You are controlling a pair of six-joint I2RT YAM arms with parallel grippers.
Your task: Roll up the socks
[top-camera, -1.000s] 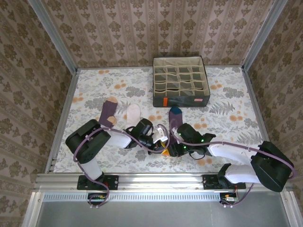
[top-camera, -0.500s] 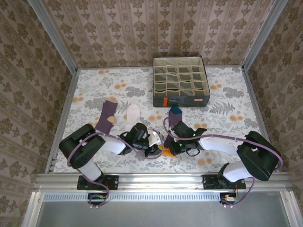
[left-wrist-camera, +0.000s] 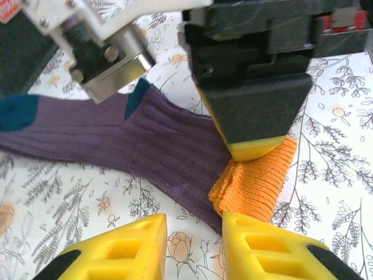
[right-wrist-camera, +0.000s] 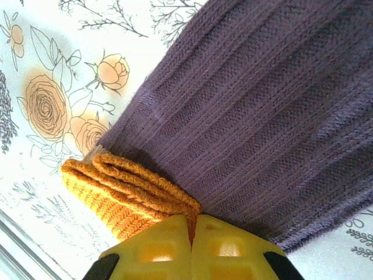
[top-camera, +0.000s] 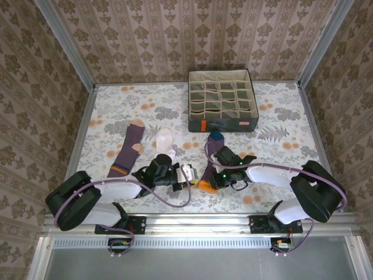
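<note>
Three pieces on the desk (top-camera: 116, 105). Tan-heeled purple sock (top-camera: 129, 149) at 9 o'clock, white sock (top-camera: 165, 140) beside it. My left hand (left-wrist-camera: 195, 245): released, by the orange cuff (left-wrist-camera: 256, 181). Orange-cuffed sock (left-wrist-camera: 145, 140), centre: cuff folded, my right hand (right-wrist-camera: 191, 224) clenched on it. Next, I judge: roll toward 12 o'clock.

No text legible: orange tag (top-camera: 203, 126) and pale label (top-camera: 246, 123) on grey fabric grid box (top-camera: 224, 120) too small, red sticker (left-wrist-camera: 7, 9) on that box (left-wrist-camera: 55, 13) cropped.

White sock (top-camera: 165, 139) cuff end hidden under left arm (top-camera: 125, 188).
</note>
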